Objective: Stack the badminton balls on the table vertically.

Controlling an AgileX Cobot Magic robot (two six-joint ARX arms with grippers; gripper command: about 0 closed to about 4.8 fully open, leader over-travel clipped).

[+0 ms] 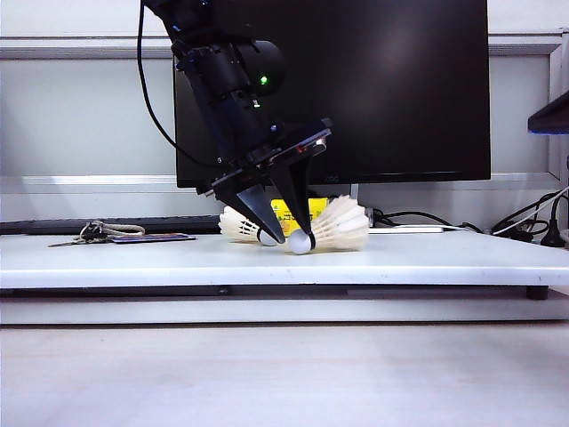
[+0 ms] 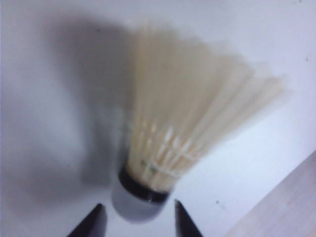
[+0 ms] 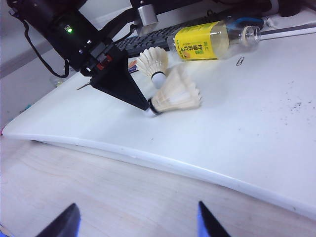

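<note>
Two shuttlecocks lie on their sides on the counter [image 1: 427, 258]. The near one [image 1: 331, 228] has its cork tip between the left pincer's [image 1: 286, 238] fingers, jaws parted a little wider than the cork, not clamping it. The far one [image 1: 238, 224] lies just behind that pincer. To do this step well, I judge the fingers should close squarely on the cork, not the feathers, then lift and turn it upright. Beyond the pincer a bottle [image 3: 207, 42] lies on its side, seemingly holding clear liquid. The right pincer [image 3: 133, 222] hangs partly open and empty, well off the counter.
</note>
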